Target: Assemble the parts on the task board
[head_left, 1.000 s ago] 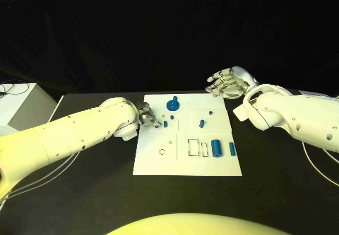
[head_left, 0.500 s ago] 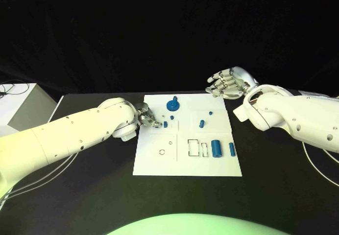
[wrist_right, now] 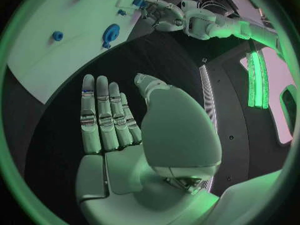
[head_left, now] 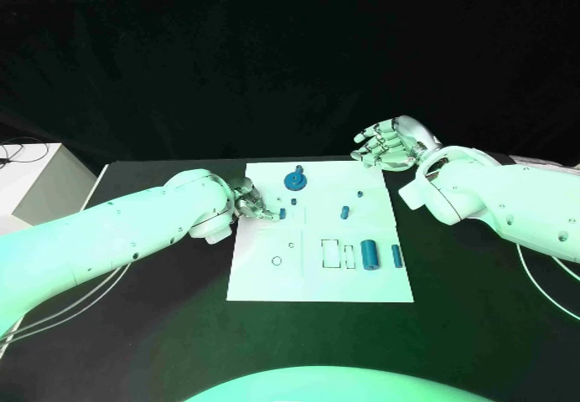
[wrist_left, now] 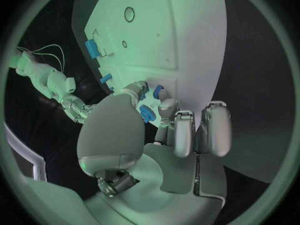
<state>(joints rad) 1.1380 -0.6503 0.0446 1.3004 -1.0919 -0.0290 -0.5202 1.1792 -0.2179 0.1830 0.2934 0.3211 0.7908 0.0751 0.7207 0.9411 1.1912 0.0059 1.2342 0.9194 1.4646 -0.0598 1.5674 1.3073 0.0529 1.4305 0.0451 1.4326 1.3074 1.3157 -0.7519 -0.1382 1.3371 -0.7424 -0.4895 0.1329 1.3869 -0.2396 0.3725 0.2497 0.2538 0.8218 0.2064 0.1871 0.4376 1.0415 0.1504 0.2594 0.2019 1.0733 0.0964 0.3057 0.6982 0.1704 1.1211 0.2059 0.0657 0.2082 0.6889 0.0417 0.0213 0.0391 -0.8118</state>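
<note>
The white task board lies mid-table. On it are a blue gear-like part, small blue parts near the middle, and a blue cylinder beside a thinner blue pin at the near right. My left hand is at the board's left edge, thumb and a finger close beside a small blue part, which is also seen in the head view. My right hand hovers past the board's far right corner, fingers straight and apart, holding nothing.
A white box with thin cables stands off the table's left side. Black table surrounds the board on all sides. Outlined slots and small holes mark the board's near half.
</note>
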